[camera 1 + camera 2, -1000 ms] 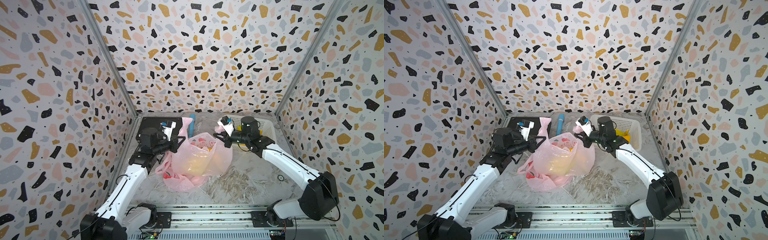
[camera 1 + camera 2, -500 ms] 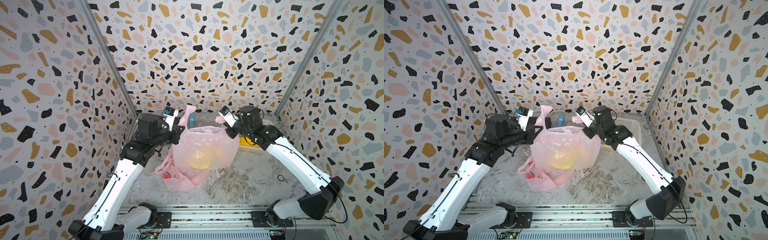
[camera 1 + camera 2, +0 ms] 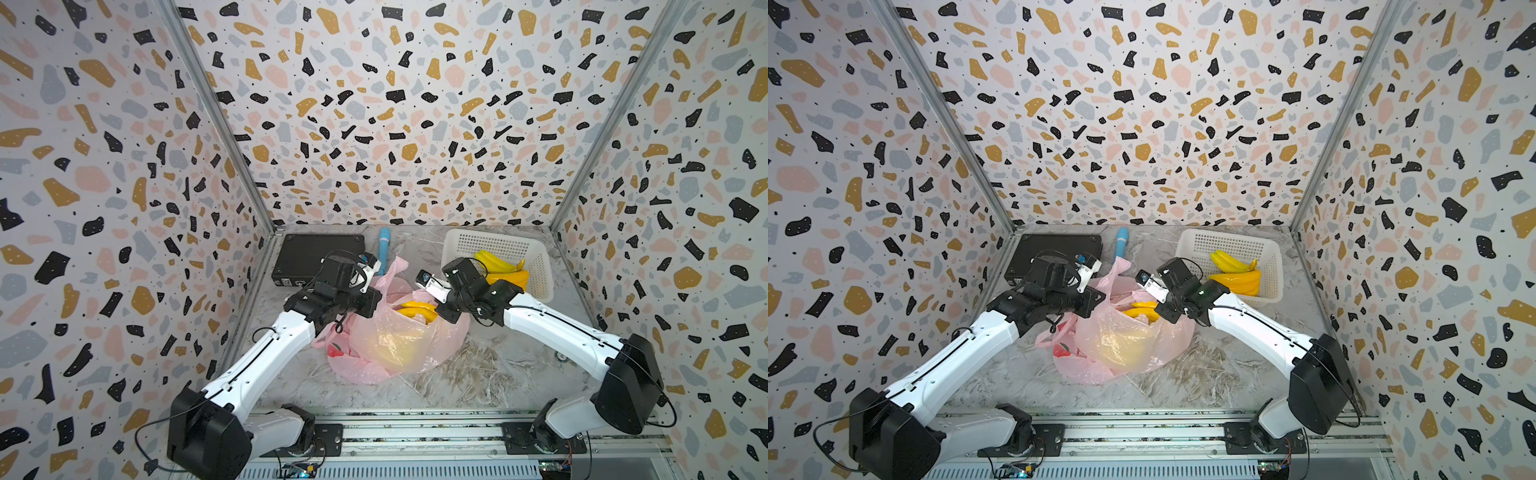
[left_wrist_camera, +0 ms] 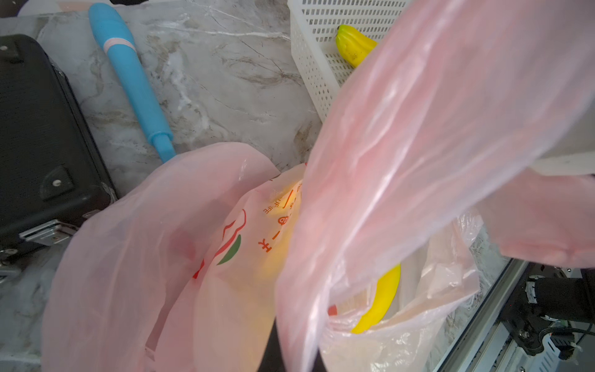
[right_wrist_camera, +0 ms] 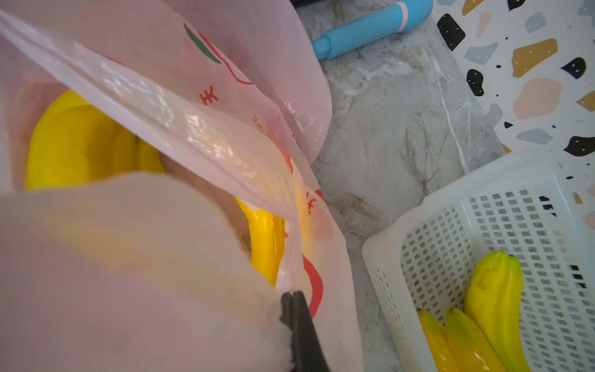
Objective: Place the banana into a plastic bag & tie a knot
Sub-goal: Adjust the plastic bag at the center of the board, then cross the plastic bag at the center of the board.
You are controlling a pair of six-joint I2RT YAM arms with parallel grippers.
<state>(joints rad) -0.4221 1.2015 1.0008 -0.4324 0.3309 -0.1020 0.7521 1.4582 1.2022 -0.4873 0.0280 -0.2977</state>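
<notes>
The pink plastic bag (image 3: 399, 345) sits on the marble floor with its mouth up, seen in both top views. A yellow banana bunch (image 3: 417, 309) lies inside it and shows through the film (image 5: 80, 141). My left gripper (image 3: 372, 305) is at the bag's left rim, shut on the plastic; in the left wrist view the film covers its fingers. My right gripper (image 3: 446, 309) is at the right rim. In the right wrist view its black fingertips (image 5: 292, 298) are pressed together on a fold of the bag's edge.
A white perforated basket (image 3: 498, 232) at the back right holds more bananas (image 3: 503, 266). A black case (image 3: 316, 257) lies at the back left and a blue tube (image 3: 384, 245) beside it. Another flat pink bag (image 3: 332, 349) lies under the left side.
Half a second ago both grippers held the bag raised with its mouth stretched wide. They have since come down and the bag sits slack on the floor again.
</notes>
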